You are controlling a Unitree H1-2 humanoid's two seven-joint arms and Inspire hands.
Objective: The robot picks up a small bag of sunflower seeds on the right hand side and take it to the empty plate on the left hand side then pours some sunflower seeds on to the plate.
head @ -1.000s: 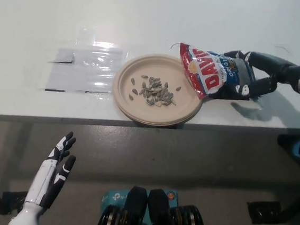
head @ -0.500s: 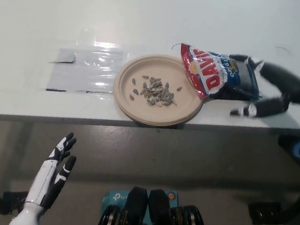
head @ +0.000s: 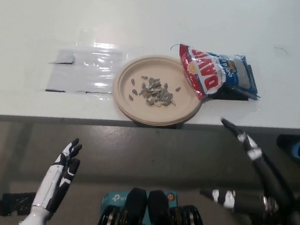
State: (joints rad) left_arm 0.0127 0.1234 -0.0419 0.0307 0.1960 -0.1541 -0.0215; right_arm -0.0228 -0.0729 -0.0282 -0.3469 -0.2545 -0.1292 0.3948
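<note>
The red, white and blue bag of sunflower seeds [head: 217, 74] lies on the table with its open mouth resting on the right rim of the tan plate [head: 184, 113]. A small heap of seeds [head: 155, 90] sits in the middle of the plate. My black right hand [head: 250, 172] hangs open above the height of the table top at the lower right, well clear of the bag. My white left hand [head: 58, 181] rests open at the lower left, below the table.
A clear plastic sheet [head: 85, 69] lies flat on the white table [head: 159, 17] left of the plate. The table's front edge [head: 59, 121] runs across the picture's middle, and the plate slightly overhangs it.
My right hand has let go of the bag and risen and drawn back toward me. The bag stays lying against the plate. The left hand has shifted slightly lower.
</note>
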